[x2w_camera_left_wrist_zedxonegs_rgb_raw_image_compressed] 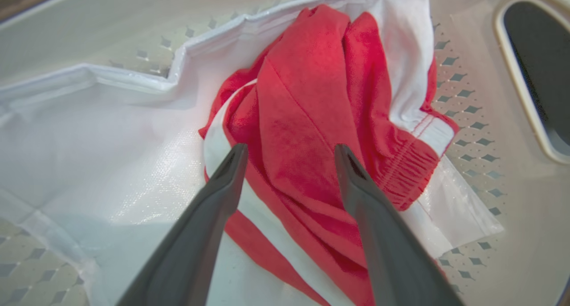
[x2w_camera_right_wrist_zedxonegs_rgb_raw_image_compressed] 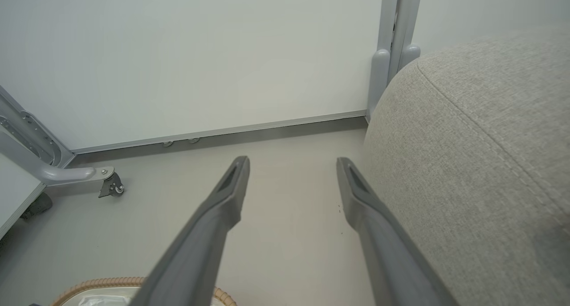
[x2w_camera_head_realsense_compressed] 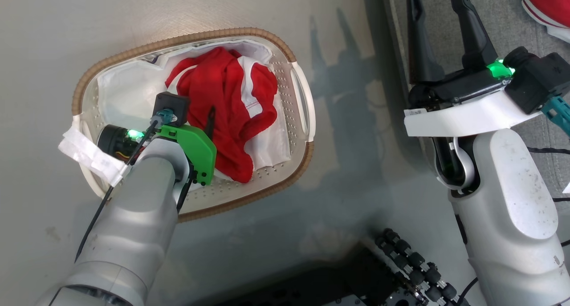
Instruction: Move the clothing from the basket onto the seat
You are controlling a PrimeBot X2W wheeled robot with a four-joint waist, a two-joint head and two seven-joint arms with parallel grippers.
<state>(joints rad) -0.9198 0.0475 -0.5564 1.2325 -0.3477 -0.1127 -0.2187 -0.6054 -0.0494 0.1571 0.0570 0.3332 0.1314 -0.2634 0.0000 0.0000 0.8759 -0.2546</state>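
A red garment with white stripes (x2w_camera_head_realsense_compressed: pixel 222 101) lies bunched in the white perforated basket (x2w_camera_head_realsense_compressed: pixel 133 52) on its white liner. My left arm reaches down into the basket. In the left wrist view my left gripper (x2w_camera_left_wrist_zedxonegs_rgb_raw_image_compressed: pixel 289 153) is open, its two fingers straddling a fold of that clothing (x2w_camera_left_wrist_zedxonegs_rgb_raw_image_compressed: pixel 311 96) just above it. One left finger (x2w_camera_head_realsense_compressed: pixel 209 121) shows over the red cloth in the head view. My right gripper (x2w_camera_head_realsense_compressed: pixel 438 16) stands open and empty beside the edge of the grey seat (x2w_camera_head_realsense_compressed: pixel 507 16). A second red garment (x2w_camera_head_realsense_compressed: pixel 550 3) lies on the seat at the top right corner.
The basket stands on a pale floor. My base with black rollers (x2w_camera_head_realsense_compressed: pixel 414 266) is at the bottom. Black cables (x2w_camera_head_realsense_compressed: pixel 550 151) lie on the seat by my right arm. The right wrist view shows a white wall, a metal frame foot (x2w_camera_right_wrist_zedxonegs_rgb_raw_image_compressed: pixel 111 185), the seat's rounded side (x2w_camera_right_wrist_zedxonegs_rgb_raw_image_compressed: pixel 467 141) and the basket's woven rim (x2w_camera_right_wrist_zedxonegs_rgb_raw_image_compressed: pixel 107 283).
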